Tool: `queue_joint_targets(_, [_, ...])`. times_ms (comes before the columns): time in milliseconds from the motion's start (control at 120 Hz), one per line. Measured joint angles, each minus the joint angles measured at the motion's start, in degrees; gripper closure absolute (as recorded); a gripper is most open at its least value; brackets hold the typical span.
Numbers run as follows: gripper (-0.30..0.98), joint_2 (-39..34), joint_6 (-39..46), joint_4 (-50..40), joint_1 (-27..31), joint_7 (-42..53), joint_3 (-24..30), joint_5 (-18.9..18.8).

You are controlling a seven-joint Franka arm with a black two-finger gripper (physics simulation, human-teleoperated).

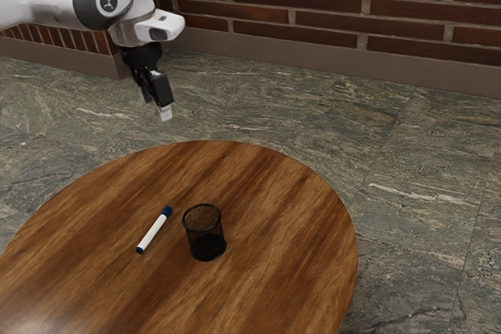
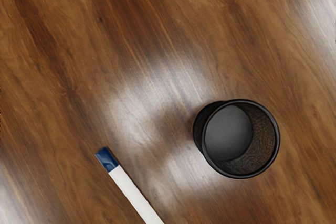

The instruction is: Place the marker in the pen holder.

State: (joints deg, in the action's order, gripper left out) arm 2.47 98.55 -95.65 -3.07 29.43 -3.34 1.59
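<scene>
A slim marker with a white barrel and blue ends (image 1: 153, 232) lies flat on its side on a round, brown wood-grain table (image 1: 274, 279). In the exterior view, the blue section at its far end is longer than the darker blue tip at its near end. The marker is near an upright, round black mesh pen holder (image 1: 205, 232), on that holder's side toward the exterior view's left, the two not touching. The wrist view looks down past the holder's dark rim to its smooth grey floor.

The black two-finger gripper (image 1: 156, 107) is open, its fingertips apart with nothing gripped between them. It hangs in the air, pointing down, well apart from the marker and the holder.
</scene>
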Motion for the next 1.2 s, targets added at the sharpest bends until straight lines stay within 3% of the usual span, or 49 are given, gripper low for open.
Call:
queue_joint_targets(317, [0.00, 0.1, 1.5, -1.9, -0.9, 5.4, 0.0, -0.3])
queue_joint_targets(583, [0.00, -0.4, 5.2, -9.6, 0.7, -1.6, -1.8, -3.1])
queue_joint_targets(750, [0.01, -1.7, 14.9, -20.6, 2.4, -7.8, -3.2, -5.8])
queue_joint_targets(867, [0.16, 1.2, 21.3, -22.9, 3.9, -13.5, -3.4, -7.0])
queue_joint_targets(967, [0.26, 3.3, 24.9, -23.1, 1.6, -18.2, -3.4, -7.1])
queue_joint_targets(1200, [0.37, 6.4, 29.6, -26.4, 0.8, -27.7, -3.4, -7.0])
